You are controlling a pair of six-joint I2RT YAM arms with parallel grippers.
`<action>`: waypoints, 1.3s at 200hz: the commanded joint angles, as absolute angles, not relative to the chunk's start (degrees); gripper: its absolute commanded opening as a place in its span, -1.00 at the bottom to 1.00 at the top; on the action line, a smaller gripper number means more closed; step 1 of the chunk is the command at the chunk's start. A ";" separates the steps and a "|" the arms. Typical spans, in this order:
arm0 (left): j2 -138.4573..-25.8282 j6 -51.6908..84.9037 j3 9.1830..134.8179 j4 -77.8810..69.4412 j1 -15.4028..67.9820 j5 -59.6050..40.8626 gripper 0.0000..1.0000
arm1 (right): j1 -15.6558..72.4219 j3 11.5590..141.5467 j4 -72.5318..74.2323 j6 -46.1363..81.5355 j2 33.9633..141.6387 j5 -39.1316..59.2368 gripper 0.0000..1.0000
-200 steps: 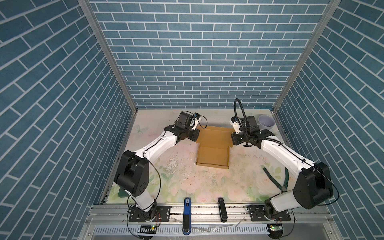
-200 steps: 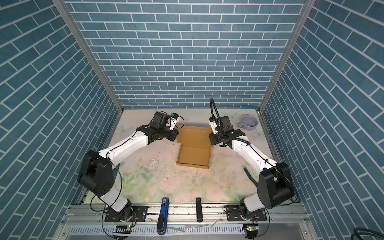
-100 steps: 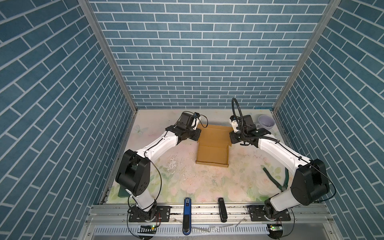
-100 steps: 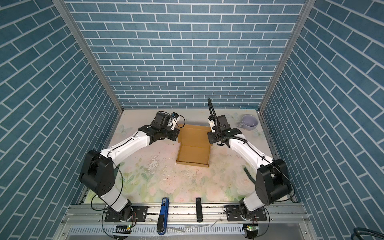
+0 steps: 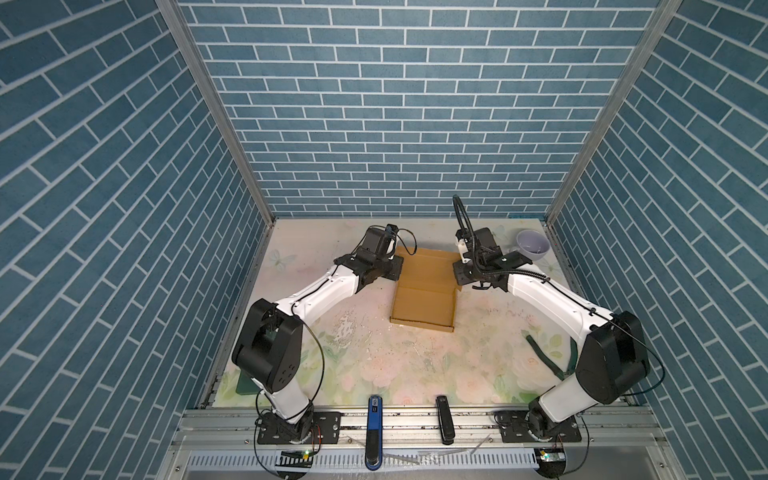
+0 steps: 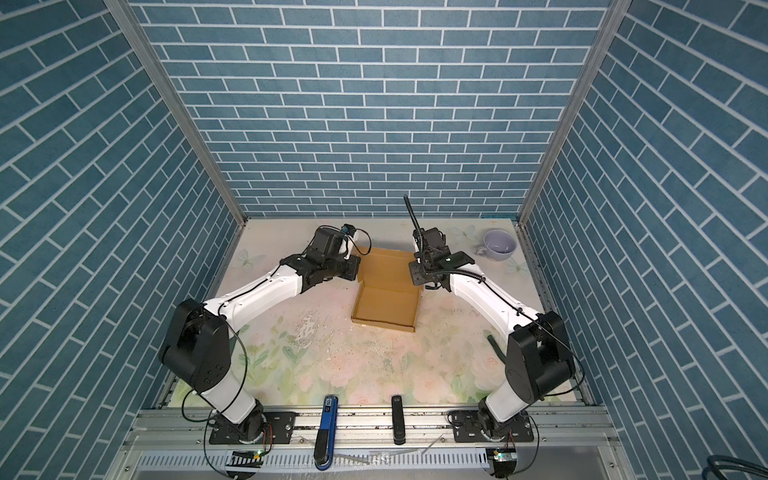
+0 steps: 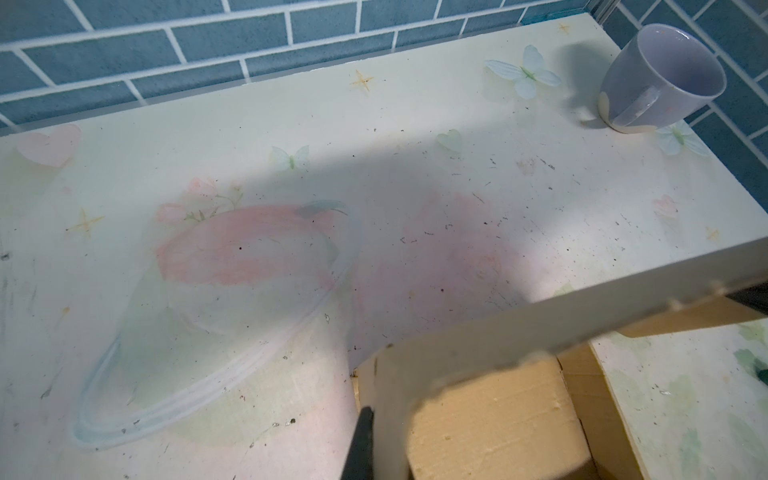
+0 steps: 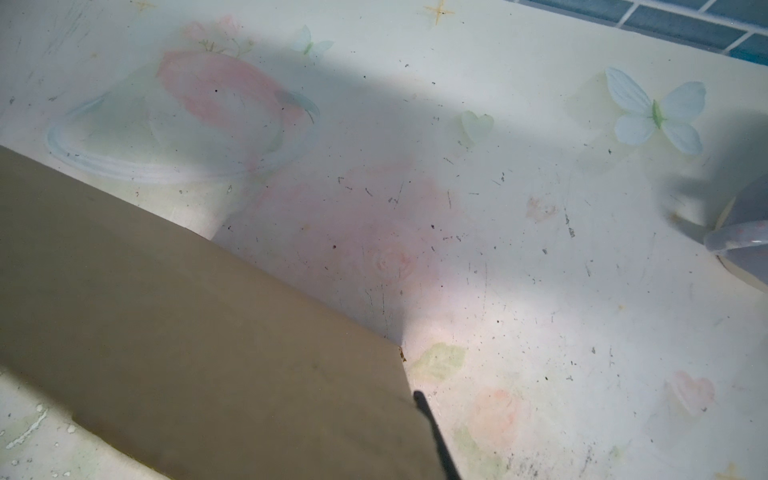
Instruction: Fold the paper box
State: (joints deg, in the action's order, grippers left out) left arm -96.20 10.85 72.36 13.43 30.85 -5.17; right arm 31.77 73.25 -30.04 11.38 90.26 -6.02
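Left pincer (image 5: 394,266) clamps the paper box (image 5: 424,299) lid; of the right pincer (image 5: 460,272) I cannot tell. Bring both corners over evenly

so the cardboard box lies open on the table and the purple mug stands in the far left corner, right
Not quite: the corner is wrong. The paper box does lie open on the table, but the purple mug stands in the far right corner, not the far left. Both top views show it there, close to the right wall.
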 commanded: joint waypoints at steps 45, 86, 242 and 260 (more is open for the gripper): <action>-93.19 12.76 68.52 10.15 31.58 -0.31 -1.00 | 33.22 79.71 -36.69 16.10 93.48 -7.82 -0.46; -91.86 13.01 67.02 9.10 31.85 1.52 -1.00 | 33.66 81.89 -40.22 19.10 94.27 -8.55 -0.62; -88.28 15.65 60.58 2.94 34.80 3.34 -1.00 | 39.70 81.87 -38.77 27.55 95.49 -12.61 -0.84; -87.49 15.80 59.30 2.28 34.82 3.48 -1.00 | 40.56 81.13 -38.67 28.07 94.93 -13.51 -0.84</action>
